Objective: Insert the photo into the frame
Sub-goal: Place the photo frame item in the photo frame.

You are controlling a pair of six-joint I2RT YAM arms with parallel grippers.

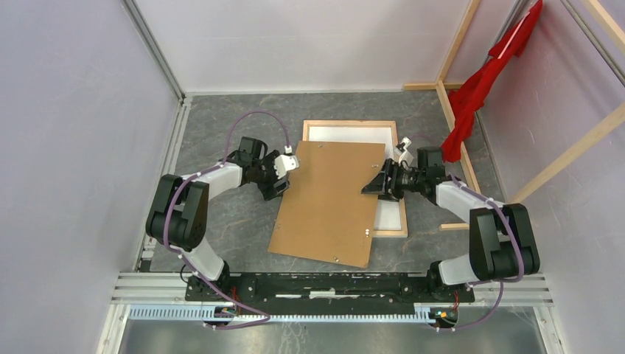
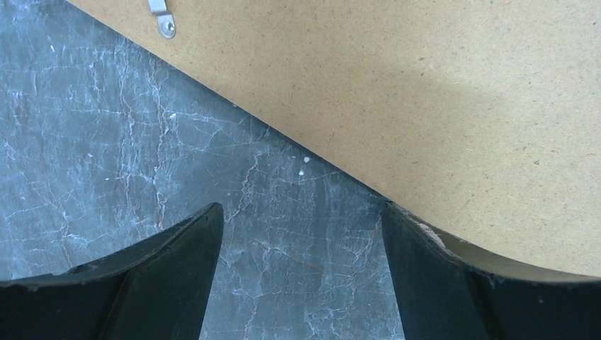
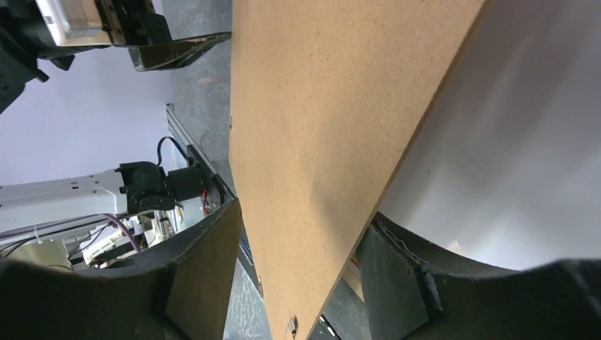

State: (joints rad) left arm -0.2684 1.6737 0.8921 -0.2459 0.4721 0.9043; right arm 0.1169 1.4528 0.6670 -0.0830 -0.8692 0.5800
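The frame (image 1: 346,123) lies flat on the table, bare wood side up. Inside it shows a white sheet (image 1: 346,135), apparently the photo's plain back (image 3: 510,142); no picture side shows. A brown backing board (image 1: 332,203) lies askew over both, its near end out on the table. My right gripper (image 1: 372,184) is open, and the board's right edge (image 3: 319,106) passes between its fingers (image 3: 205,262) with a gap on one side only. My left gripper (image 1: 284,178) is open over bare table (image 2: 305,212), its right finger (image 2: 425,269) against the board's left edge (image 2: 425,85).
A metal clip (image 2: 161,15) sits on the board. Bare wooden beams (image 1: 457,44) and a red cloth (image 1: 479,88) stand at the back right. Purple walls close in the grey marble table (image 1: 221,125). An aluminium rail (image 1: 332,284) runs along the near edge.
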